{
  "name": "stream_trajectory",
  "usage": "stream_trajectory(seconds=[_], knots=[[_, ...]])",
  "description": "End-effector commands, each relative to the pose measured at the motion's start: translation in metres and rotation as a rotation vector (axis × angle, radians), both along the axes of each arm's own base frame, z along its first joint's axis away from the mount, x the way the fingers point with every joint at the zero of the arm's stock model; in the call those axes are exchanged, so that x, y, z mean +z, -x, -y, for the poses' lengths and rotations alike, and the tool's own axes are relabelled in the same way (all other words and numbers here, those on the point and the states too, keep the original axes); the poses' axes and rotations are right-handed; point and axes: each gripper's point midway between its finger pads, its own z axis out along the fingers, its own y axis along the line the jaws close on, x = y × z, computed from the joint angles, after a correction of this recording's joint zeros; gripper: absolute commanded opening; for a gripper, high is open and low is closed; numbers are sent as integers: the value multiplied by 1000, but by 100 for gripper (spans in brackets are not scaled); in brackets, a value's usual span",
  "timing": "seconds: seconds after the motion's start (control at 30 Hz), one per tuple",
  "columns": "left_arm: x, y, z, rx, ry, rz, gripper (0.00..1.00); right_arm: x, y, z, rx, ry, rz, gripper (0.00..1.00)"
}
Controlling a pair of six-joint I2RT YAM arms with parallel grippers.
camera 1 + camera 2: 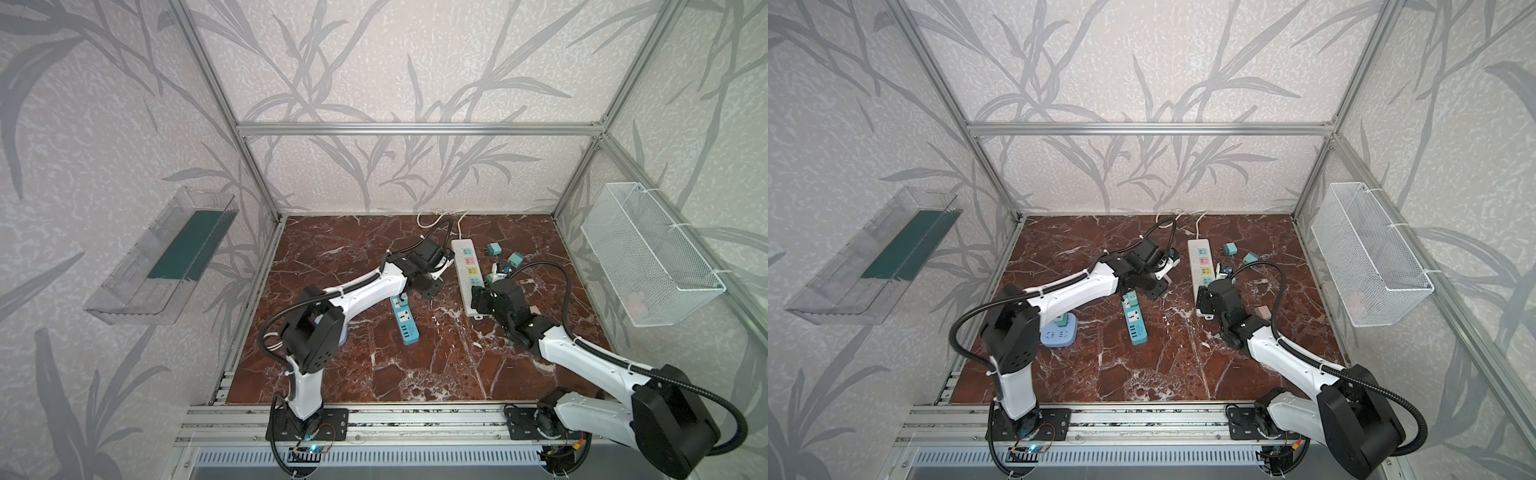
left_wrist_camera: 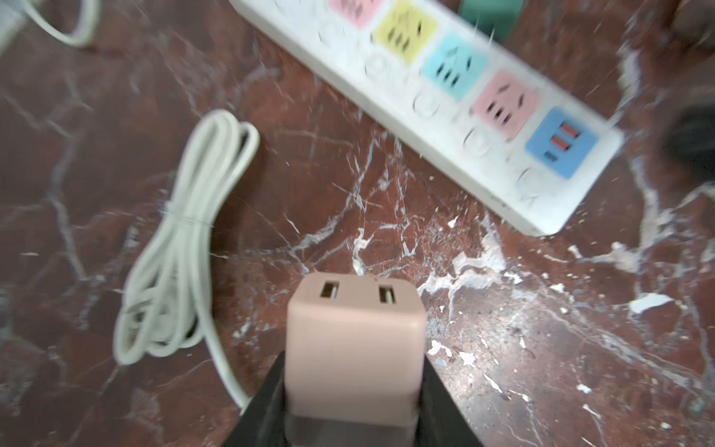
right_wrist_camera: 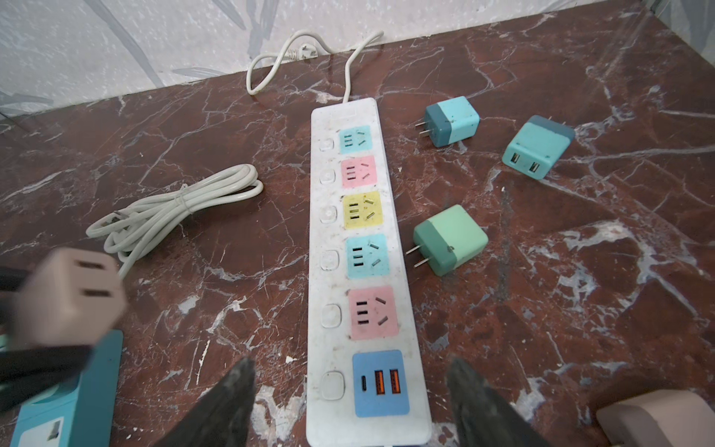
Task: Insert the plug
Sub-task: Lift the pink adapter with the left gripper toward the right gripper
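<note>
A pale pink plug [image 2: 354, 340] with two USB ports on its face sits between the black fingers [image 2: 267, 406] of my left gripper [image 2: 354, 387], which is shut on it. It hangs above the marble floor, left of the white power strip [image 2: 445, 104]. The right wrist view shows that plug [image 3: 69, 298] beside the strip [image 3: 356, 216], whose coloured sockets all stand empty. My right gripper [image 3: 352, 371] is open, its fingers on either side of the strip's near end by the blue USB panel [image 3: 381, 383]. In both top views the strip [image 1: 467, 270] [image 1: 1202, 266] lies between the two arms.
A teal power strip [image 1: 1133, 322] with a green plug in it lies at centre-left, and a blue socket block [image 1: 1059, 332] nearer the left arm. Loose plugs [image 3: 450, 120] [image 3: 537, 147] [image 3: 449, 240] lie right of the white strip. A coiled white cable [image 3: 174, 209] lies to its left.
</note>
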Motion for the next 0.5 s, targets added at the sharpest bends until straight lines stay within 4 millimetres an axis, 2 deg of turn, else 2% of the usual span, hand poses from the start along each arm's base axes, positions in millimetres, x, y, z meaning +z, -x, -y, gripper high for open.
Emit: stream_trajectory(seconds=[0.0, 0.13, 0.23, 0.3, 0.37, 0.47], knots=[[55, -8, 0, -5, 127, 226, 0, 0, -2, 1, 0, 10, 6, 76], [80, 6, -20, -35, 188, 421, 0, 0, -1, 2, -7, 6, 25, 74], [84, 11, -38, -39, 156, 532, 0, 5, -3, -2, 11, -19, 58, 72], [82, 17, -45, -52, 140, 567, 0, 8, -2, -15, 71, -52, 52, 68], [80, 24, -49, -63, 155, 585, 0, 12, 1, -40, 191, -106, 50, 59], [74, 32, -54, -103, 145, 638, 0, 21, 10, -67, 315, -155, 72, 51]])
